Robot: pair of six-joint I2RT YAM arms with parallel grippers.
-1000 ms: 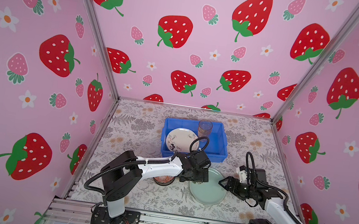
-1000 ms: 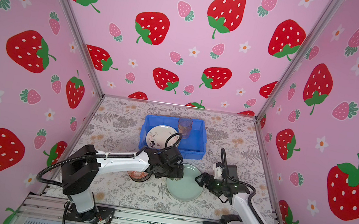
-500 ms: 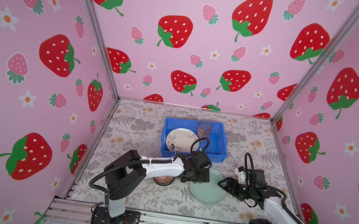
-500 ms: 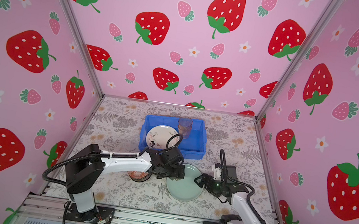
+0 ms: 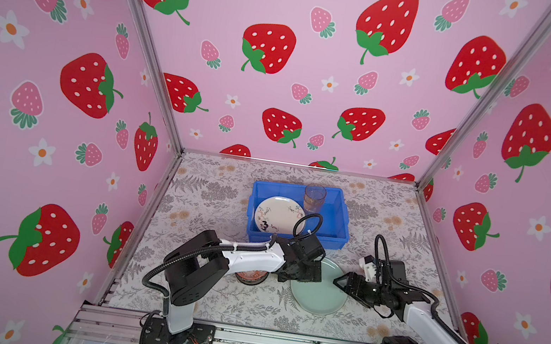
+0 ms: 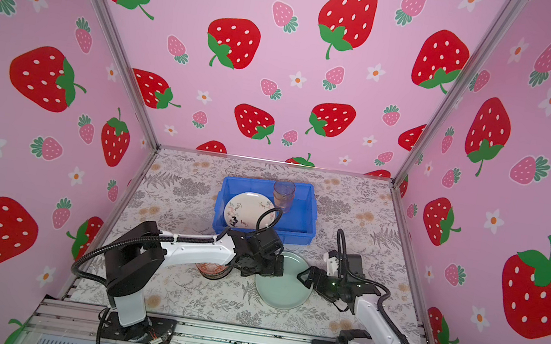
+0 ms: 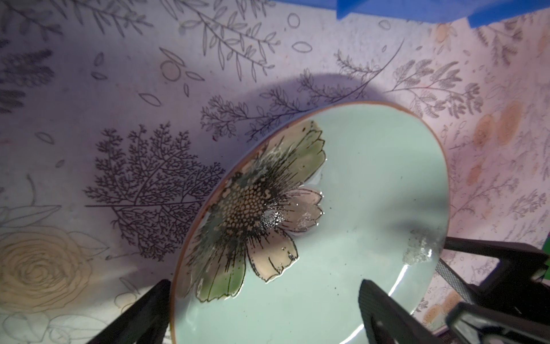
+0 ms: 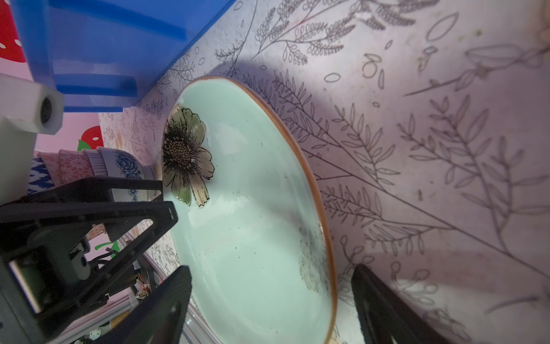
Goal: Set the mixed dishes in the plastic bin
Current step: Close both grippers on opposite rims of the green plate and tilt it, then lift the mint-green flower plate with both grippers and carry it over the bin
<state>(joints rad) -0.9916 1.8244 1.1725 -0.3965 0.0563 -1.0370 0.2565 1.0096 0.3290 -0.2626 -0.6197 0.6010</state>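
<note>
The pale green plate with a dark flower lies flat on the table in front of the blue plastic bin. My left gripper is open over the plate's left rim, one finger outside it and one over the plate. My right gripper is open at the opposite rim, which passes between its fingers. Neither gripper holds the plate. A white patterned plate and a clear tumbler sit in the bin.
An orange patterned bowl sits on the table, partly under my left arm. The right wrist view shows a blue-white and pink patterned bowl beyond the plate. The bin's front wall stands close behind the green plate.
My right gripper has crept slightly toward the plate's right rim and its jaws have narrowed a little. The left gripper has barely shifted. The plate lies where it was.
</note>
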